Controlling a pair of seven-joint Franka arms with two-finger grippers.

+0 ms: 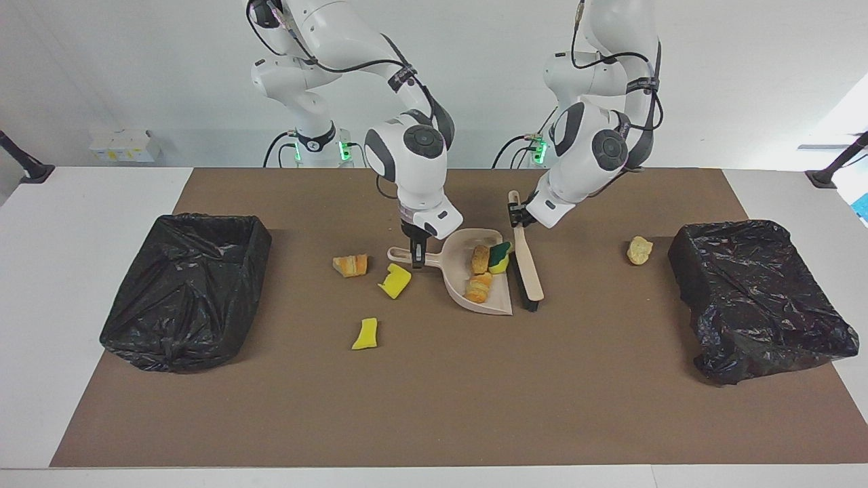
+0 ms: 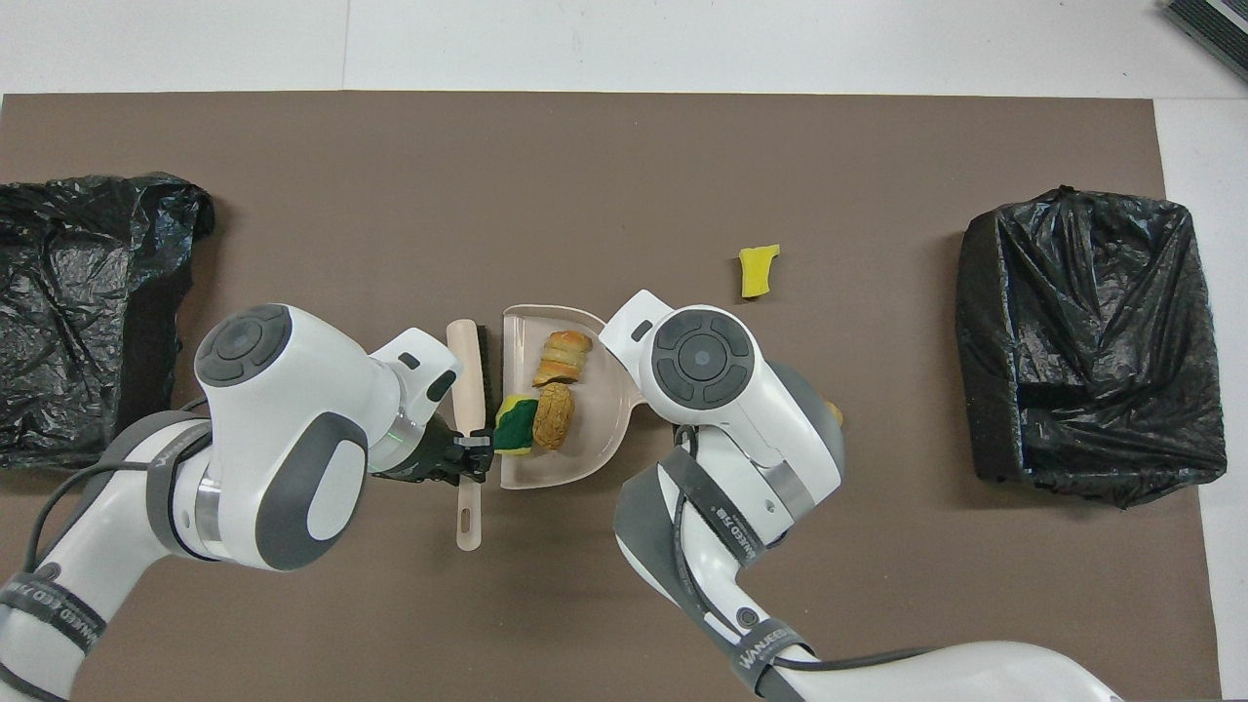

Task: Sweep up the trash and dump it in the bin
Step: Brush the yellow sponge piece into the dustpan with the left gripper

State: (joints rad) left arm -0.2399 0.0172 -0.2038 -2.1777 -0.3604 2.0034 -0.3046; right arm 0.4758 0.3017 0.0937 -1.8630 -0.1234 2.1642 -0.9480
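Observation:
The beige dustpan (image 1: 469, 239) (image 2: 588, 429) lies mid-mat, and my right gripper (image 1: 416, 256) is shut on its handle. My right arm hides that grip in the overhead view. My left gripper (image 1: 517, 215) (image 2: 473, 445) is shut on the handle of the beige brush (image 1: 528, 272) (image 2: 466, 366), whose black bristles stand just off the pan's mouth. Trash in the pan: a green-backed sponge (image 1: 500, 256) (image 2: 515, 426) at the mouth and two bread lumps (image 1: 479, 288) (image 2: 564, 356). Trash on the mat: an orange lump (image 1: 350, 265), two yellow sponge bits (image 1: 395, 280) (image 1: 365, 334) and a tan lump (image 1: 639, 250).
Two bins lined with black bags stand on the brown mat. One bin (image 1: 186, 291) (image 2: 1092, 341) is at the right arm's end, the other bin (image 1: 759, 298) (image 2: 88, 312) at the left arm's end. The tan lump lies beside the latter.

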